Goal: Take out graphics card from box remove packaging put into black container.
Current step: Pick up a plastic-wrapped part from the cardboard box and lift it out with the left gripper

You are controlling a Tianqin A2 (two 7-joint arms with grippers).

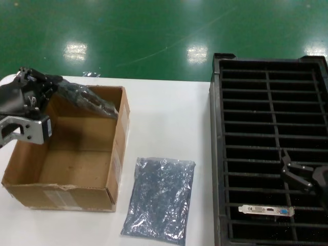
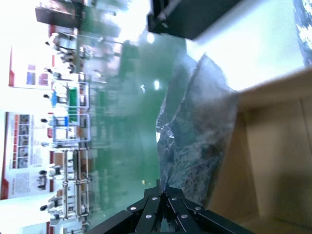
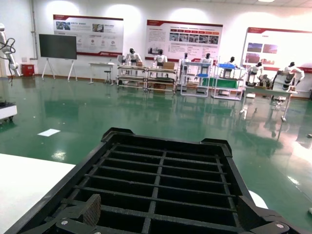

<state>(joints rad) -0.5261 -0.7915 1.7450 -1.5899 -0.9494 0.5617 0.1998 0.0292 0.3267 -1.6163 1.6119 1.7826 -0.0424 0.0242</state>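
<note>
A white table carries an open cardboard box at its left end and a black slotted tray along its right edge. The left gripper hangs over the box's far left corner, its jaws closed on the top edge of a crinkly grey-blue bag that slopes down across the far wall of the box; a dark shape inside suggests the second card is in it, though the card itself cannot be made out. An empty-looking flat bag lies on the table just beside the box, near the front edge. One bare graphics card already sits in a slot at the tray's near end, silver bracket and blue port up. The right gripper hovers above the tray near that card, jaws spread and empty. The bag looks thin, limp and slippery, so a pinch at its edge may slide; the board inside is probably stiff, light and fragile, best held by its metal bracket or edges
</note>
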